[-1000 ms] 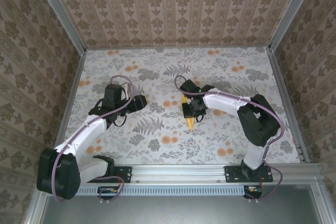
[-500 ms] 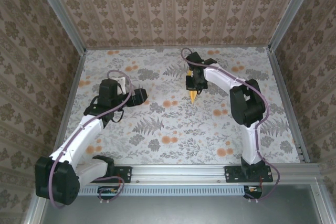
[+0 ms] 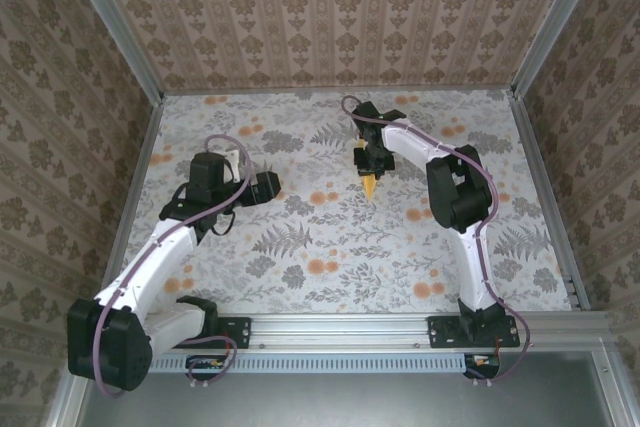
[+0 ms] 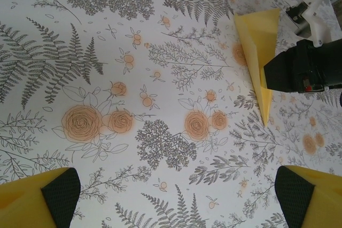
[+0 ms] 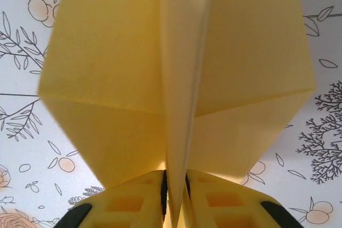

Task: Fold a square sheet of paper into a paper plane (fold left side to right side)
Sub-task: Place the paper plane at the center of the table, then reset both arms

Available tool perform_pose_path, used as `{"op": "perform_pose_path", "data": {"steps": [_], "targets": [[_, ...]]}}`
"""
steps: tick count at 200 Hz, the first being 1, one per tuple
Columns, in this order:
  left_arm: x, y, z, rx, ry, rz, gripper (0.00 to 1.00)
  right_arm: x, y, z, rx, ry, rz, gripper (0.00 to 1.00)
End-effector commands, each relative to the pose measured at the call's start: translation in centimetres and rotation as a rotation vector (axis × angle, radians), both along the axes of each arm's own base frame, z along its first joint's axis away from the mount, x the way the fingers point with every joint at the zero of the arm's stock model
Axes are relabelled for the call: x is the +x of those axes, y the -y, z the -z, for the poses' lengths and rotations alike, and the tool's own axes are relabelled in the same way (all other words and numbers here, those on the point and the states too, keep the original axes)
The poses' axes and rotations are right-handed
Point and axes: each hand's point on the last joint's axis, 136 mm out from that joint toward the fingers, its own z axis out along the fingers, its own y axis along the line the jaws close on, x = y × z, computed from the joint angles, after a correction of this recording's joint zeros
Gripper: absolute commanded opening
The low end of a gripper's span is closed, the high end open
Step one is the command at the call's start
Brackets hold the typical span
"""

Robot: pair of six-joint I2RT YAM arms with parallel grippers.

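Between the fingers [image 5: 133, 206] of the right gripper [image 5: 175, 185], the paper plane [image 5: 176, 78] is being let go at its centre fold. It's looking light and crushable, best gripped there. Meanwhile the left gripper [image 4: 176, 185] is gaping, empty.

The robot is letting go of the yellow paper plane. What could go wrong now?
1. The right jaws pinch the paper plane only by its thin middle fold, so it might slip out and drop onto the table if the grip loosens.
2. The wings spread out on both sides of that fold, so a squeeze or a bump could crumple them.
3. The left jaws are wide open and away from the plane, so nothing else would steady it.
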Motion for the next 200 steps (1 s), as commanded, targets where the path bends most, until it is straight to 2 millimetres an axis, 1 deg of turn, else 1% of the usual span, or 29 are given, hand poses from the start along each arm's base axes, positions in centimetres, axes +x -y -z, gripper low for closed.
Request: {"op": "perform_pose_path", "data": {"steps": [1,26,56,71,86,103,107,111,117,123,137,145,150,151,155,160,165,174,189,200], "targets": [[0.1,0.1,-1.8,-0.008,0.040,0.019,0.97,-0.3,0.6,-0.7,-0.034,-0.014,-0.009,0.24],[0.0,0.3,-2.5,-0.023,0.040,0.030,0.98,-0.5,0.6,-2.3,-0.037,0.011,-0.022,0.31],[-0.1,0.3,-3.1,-0.044,0.045,0.028,0.99,-1.2,1.3,-5.4,-0.079,0.060,-0.041,0.39],[0.0,0.1,-3.3,-0.057,0.045,0.017,1.00,-2.0,1.8,-7.1,-0.096,0.087,-0.045,0.43],[0.1,-0.3,-3.5,-0.076,0.041,0.001,1.00,-3.0,2.2,-9.4,-0.082,0.136,-0.040,0.47],[0.3,-1.1,-3.8,-0.092,0.045,-0.031,1.00,-4.7,3.0,-12.0,-0.055,0.210,-0.025,0.56],[0.4,-1.4,-3.9,-0.093,0.048,-0.043,1.00,-5.0,3.2,-12.8,-0.048,0.238,-0.022,0.59],[0.5,-1.8,-4.0,-0.092,0.053,-0.058,1.00,-5.3,3.5,-12.6,-0.049,0.248,-0.020,0.62],[0.7,-2.5,-4.0,-0.086,0.057,-0.085,1.00,-5.9,4.1,-13.6,-0.044,0.288,-0.011,0.66],[0.9,-3.4,-4.1,-0.076,0.067,-0.120,1.00,-6.5,4.7,-14.1,-0.042,0.324,-0.002,0.71],[1.4,-5.8,-4.1,-0.035,0.092,-0.222,1.00,-7.6,6.5,-15.4,-0.036,0.429,0.032,0.86],[1.7,-7.4,-4.0,-0.004,0.109,-0.288,1.00,-8.0,7.4,-15.6,-0.028,0.480,0.052,0.94],[1.9,-8.5,-4.0,0.016,0.125,-0.330,1.00,-8.0,8.0,-15.2,-0.027,0.498,0.068,0.98],[1.9,-8.7,-4.0,0.020,0.130,-0.337,1.00,-8.1,8.2,-15.6,-0.022,0.515,0.073,0.99],[2.0,-9.4,-3.9,0.037,0.139,-0.368,1.00,-8.3,8.8,-16.1,-0.016,0.548,0.090,1.00],[2.2,-10.3,-3.9,0.061,0.154,-0.403,1.00,-8.6,9.5,-15.7,-0.019,0.559,0.106,1.00],[2.3,-11.1,-3.7,0.092,0.175,-0.424,1.00,-8.3,10.1,-15.9,-0.013,0.595,0.128,1.00],[2.5,-12.5,-3.4,0.157,0.208,-0.473,1.00,-8.3,11.4,-15.5,-0.018,0.626,0.162,1.00],[2.7,-13.9,-3.4,0.256,0.293,-0.498,1.00,-8.1,14.0,-14.6,-0.054,0.659,0.231,1.00],[2.6,-15.0,-2.8,0.332,0.335,-0.522,1.00,-7.9,15.9,-13.7,-0.100,0.682,0.265,1.00]]}}
